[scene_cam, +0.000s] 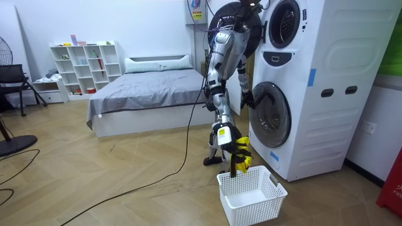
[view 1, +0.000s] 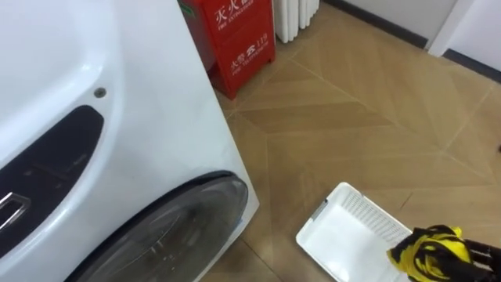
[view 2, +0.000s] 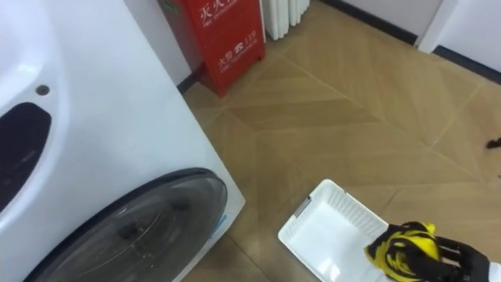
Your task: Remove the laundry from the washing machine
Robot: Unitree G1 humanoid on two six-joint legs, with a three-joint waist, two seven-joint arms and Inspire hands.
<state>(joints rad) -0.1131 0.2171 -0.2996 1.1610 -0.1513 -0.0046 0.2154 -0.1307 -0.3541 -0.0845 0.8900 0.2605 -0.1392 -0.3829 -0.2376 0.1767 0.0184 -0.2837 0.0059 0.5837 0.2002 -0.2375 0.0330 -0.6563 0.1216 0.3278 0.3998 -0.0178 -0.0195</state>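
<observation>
— So, the right hand (view 1: 479, 255)?
— At five o'clock, curled tight round the yellow cloth (view 1: 427, 249), over the basket (view 1: 340, 235) edge.
— And the left hand (scene_cam: 247, 98)?
— By the washer (view 1: 117, 117) door, nine o'clock. Fingers: I cannot tell.

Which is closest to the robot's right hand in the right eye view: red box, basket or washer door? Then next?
From the right hand, holding the yellow cloth:
1. Basket, just beside it.
2. Washer door, lower left.
3. Red box, top, beside the washer.

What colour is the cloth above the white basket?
The cloth is yellow with black; left eye view shows it best.
</observation>
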